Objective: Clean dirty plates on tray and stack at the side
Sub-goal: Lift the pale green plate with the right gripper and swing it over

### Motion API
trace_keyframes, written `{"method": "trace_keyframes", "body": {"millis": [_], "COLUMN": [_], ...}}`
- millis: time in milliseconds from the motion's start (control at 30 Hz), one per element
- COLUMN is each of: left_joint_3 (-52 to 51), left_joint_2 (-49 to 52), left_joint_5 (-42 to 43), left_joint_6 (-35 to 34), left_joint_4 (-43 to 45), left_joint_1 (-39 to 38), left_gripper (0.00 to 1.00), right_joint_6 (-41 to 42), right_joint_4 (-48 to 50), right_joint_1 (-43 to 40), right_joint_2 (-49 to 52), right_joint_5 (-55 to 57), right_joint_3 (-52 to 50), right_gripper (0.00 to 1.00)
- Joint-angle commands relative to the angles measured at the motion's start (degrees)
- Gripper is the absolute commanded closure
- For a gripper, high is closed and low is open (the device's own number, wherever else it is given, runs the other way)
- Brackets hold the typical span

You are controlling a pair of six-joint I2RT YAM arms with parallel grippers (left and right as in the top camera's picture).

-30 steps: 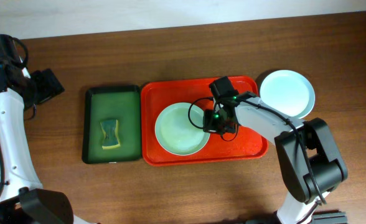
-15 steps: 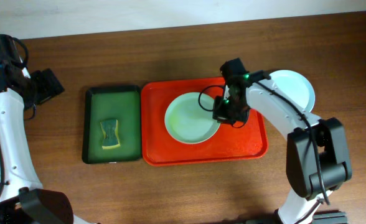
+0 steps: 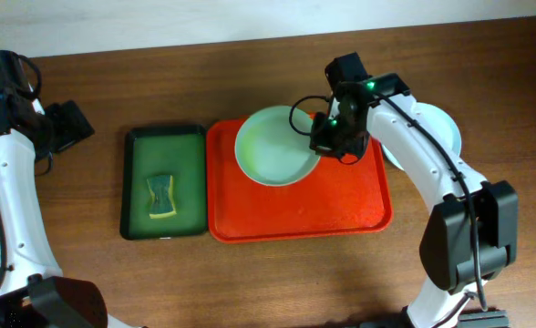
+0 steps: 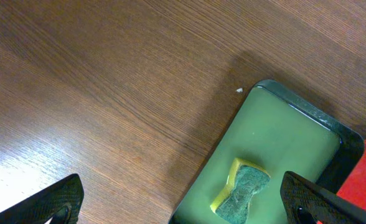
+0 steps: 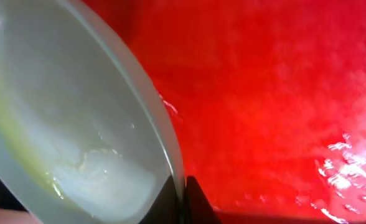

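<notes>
My right arm (image 3: 414,150) is made of long white tubes with fat black joints. A thin black cable (image 3: 293,114) loops out near its wrist, and little green lights (image 3: 370,87) glow there. My left arm (image 3: 4,187) is white too, with black blocks at its far end. My left fingers (image 4: 55,200) are black, pointed and a bit shiny. My right fingers (image 5: 194,202) look dark and thin.

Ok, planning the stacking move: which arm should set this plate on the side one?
Right. The right end effector grips the lifted plate near the side plate; the left end effector is open beyond the green tray.
</notes>
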Motion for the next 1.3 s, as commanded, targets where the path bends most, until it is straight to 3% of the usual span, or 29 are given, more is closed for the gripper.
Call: {"method": "trace_keyframes", "body": {"millis": [0,167,400,733,967,1133,1267], "left_joint_3": [0.3,0.3,0.3,0.3,0.3,0.3,0.3], "left_joint_2": [-0.1,-0.1,-0.1,-0.1,-0.1,-0.1,-0.1], "left_joint_5": [0.4,0.4,0.4,0.4,0.4,0.4,0.4], "left_joint_6": [-0.8,-0.8,-0.8,-0.8,-0.8,-0.8,-0.8], "left_joint_4": [-0.1,-0.1,-0.1,-0.1,-0.1,-0.1,-0.1], "left_joint_1": [0.3,0.3,0.3,0.3,0.3,0.3,0.3], "left_gripper": [0.01,0.01,0.01,0.01,0.01,0.01,0.01], "right_joint_6": [4.9,13.3,12.8,-13.6,-39.8,-60.0,-63.7], "right_joint_4": [6.0,17.1,25.8,39.1,53.3,68.5,74.4], "right_joint_1": [5.0,16.5,28.7,38.2,45.3,47.5,48.5], "right_joint_2": [-1.0,-0.5,3.2,3.3,3.3,3.3,3.3], "right_joint_5": [-0.8,12.9,36.6,60.4,78.7,86.5,87.7], "right_joint_3": [1.4,1.4,1.4,1.4,1.5,1.5,1.5], "right_gripper": [0.96,0.96,0.96,0.96,0.96,0.96,0.96]}}
